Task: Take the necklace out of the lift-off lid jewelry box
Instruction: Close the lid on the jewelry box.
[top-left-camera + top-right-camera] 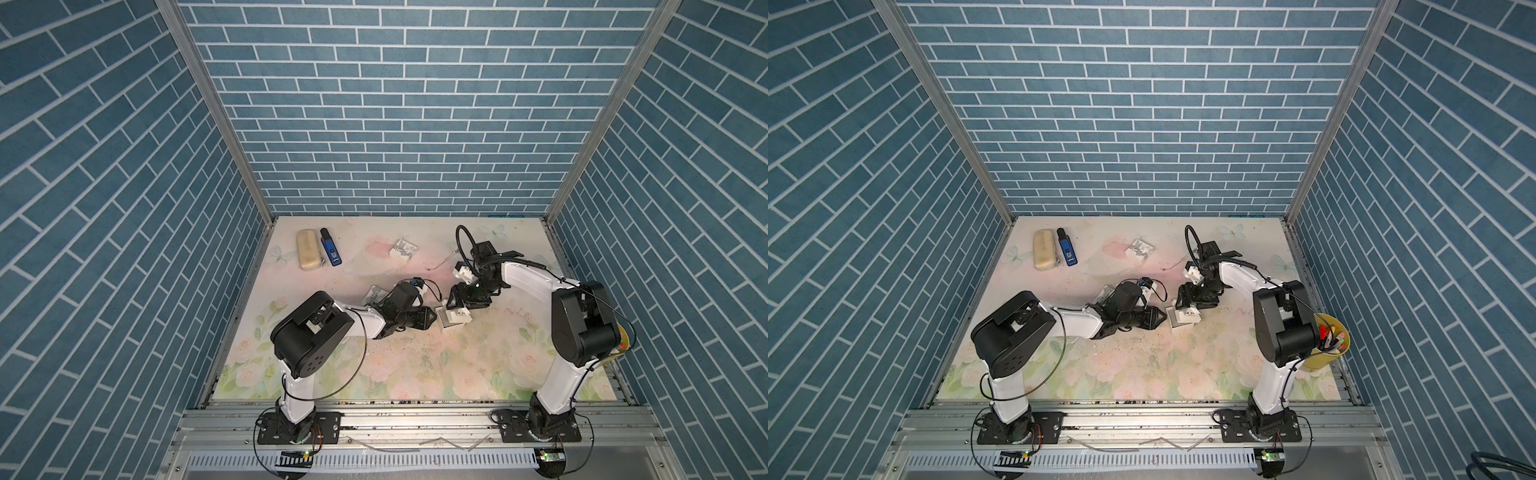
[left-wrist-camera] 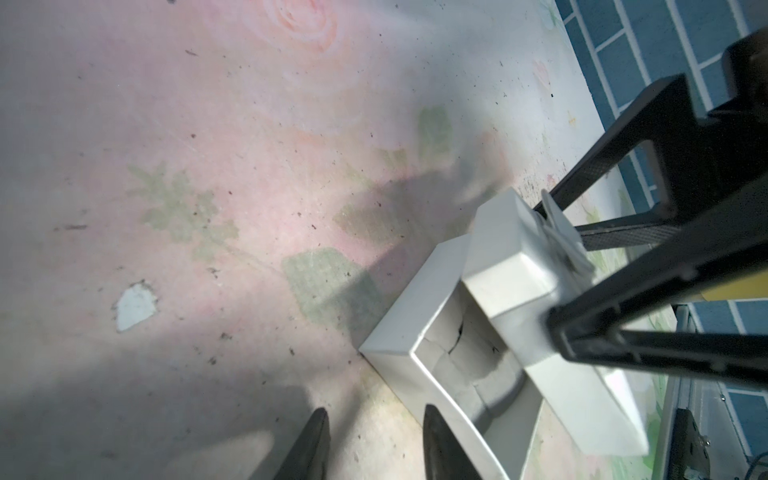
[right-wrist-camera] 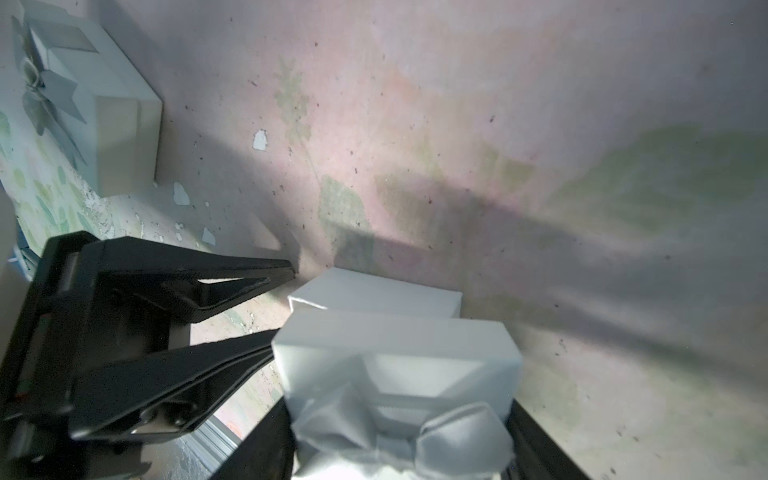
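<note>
Both top views look steeply down from high up at the whole desk (image 1: 374,365); close wrist cams probably share the box (image 2: 399,328) (image 3: 374,297).

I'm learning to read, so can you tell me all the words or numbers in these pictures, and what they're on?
Nothing here can be read.
Blue gadget: a white label, too small to read.
Beige case: any mark on it is too blurred to read.
Jewelry box lid and box base: no writing shows.

White links (image 1: 528,282), black joints (image 1: 307,332) and looping black cables (image 1: 365,347) lead to the black left gripper (image 1: 435,318) and right gripper (image 1: 457,309).
</note>
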Available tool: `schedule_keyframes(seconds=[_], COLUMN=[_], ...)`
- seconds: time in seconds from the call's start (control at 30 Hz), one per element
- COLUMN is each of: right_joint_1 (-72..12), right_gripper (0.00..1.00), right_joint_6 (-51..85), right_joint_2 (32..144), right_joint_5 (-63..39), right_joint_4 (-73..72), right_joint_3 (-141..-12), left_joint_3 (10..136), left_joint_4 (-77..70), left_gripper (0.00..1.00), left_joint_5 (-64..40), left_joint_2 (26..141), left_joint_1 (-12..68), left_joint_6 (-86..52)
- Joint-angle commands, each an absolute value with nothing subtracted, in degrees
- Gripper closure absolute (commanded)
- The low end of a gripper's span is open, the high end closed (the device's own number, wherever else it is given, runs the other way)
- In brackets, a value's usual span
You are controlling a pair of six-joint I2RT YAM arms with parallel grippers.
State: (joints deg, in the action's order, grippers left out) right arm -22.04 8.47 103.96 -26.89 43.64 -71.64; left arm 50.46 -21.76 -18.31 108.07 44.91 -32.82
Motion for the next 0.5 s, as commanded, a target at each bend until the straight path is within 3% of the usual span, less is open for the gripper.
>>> schedule_keyframes(seconds=[0.0,0.47], right_joint_1=[-22.92,-24.26], right_gripper=[0.28,0.28], right_joint_6=[5.71,10.29], right_joint_2=[105.15,102.27], right_joint_5=[-28.52,-23.52], right_joint_4=[43.36,41.42], right_joint_3=[-72.31,-69.61], left_joint_3=[51.09,49.34], left_joint_4=[-22.59,-24.51], left_gripper=[0.61,0.62], left_joint_5=[-18.97,-18.64], left_joint_2=[108.8,108.21], left_joint_1=[44.74,44.74], left_joint_6=[-33.08,-34.75])
